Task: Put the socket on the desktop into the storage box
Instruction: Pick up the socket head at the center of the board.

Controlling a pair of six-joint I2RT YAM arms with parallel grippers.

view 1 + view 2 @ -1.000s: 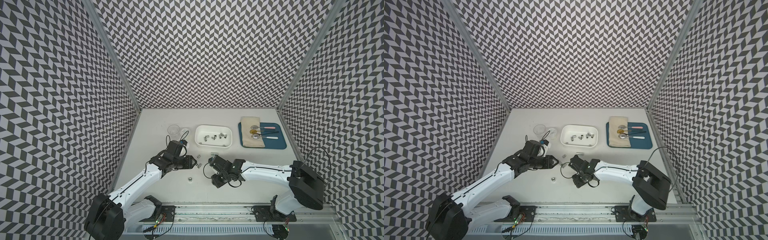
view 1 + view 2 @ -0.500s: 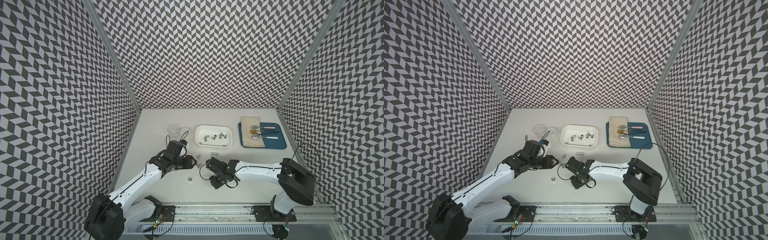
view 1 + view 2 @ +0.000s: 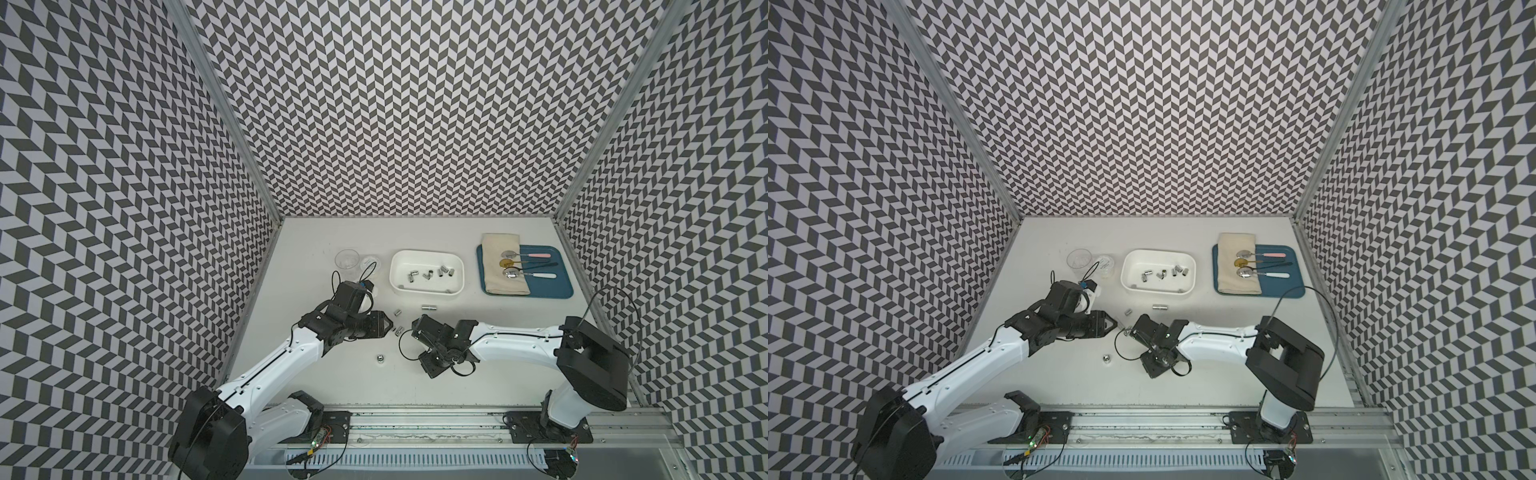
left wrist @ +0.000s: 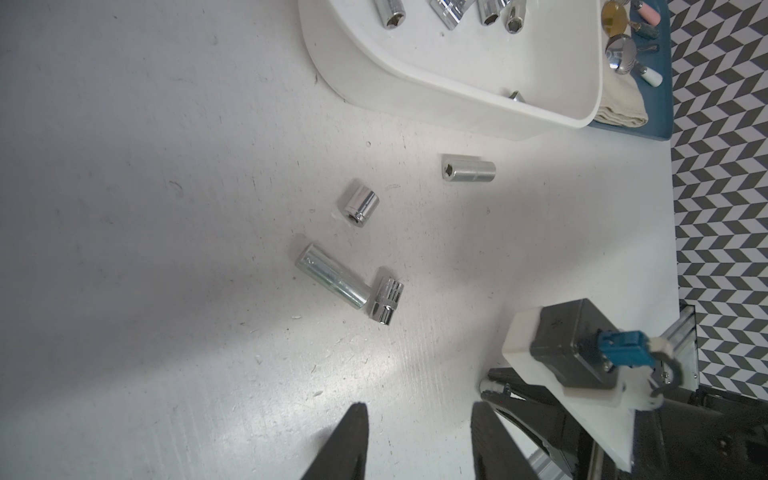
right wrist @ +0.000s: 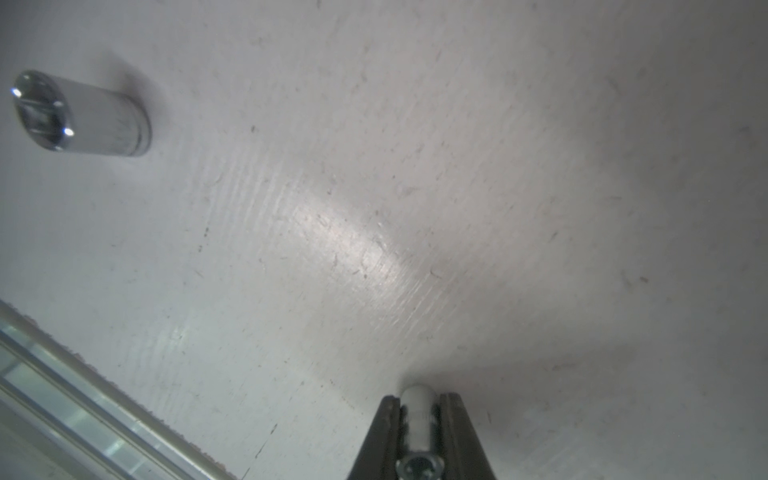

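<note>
The white storage box (image 3: 426, 292) holds several chrome sockets at the back of the off-white desktop (image 3: 498, 374). Loose sockets lie in front of it: a short one (image 4: 357, 203), a medium one (image 4: 467, 168), and a long one (image 4: 332, 280) touching a knurled one (image 4: 386, 301). Another stands alone (image 3: 379, 358). My right gripper (image 5: 417, 399) is shut on a small socket (image 5: 417, 415), low over the desktop; the wrist hides it in both top views. My left gripper (image 4: 419, 409) is open and empty, just left of the touching pair.
Two clear plastic cups (image 3: 347, 259) stand left of the storage box. A blue tray (image 3: 548, 286) with a folded cloth and spoons sits at the back right. A metal rail (image 3: 415, 419) runs along the front edge. Chevron panels wall three sides.
My right gripper has closed on a socket, and its arm has shifted a little to the left. The left arm has not moved.
</note>
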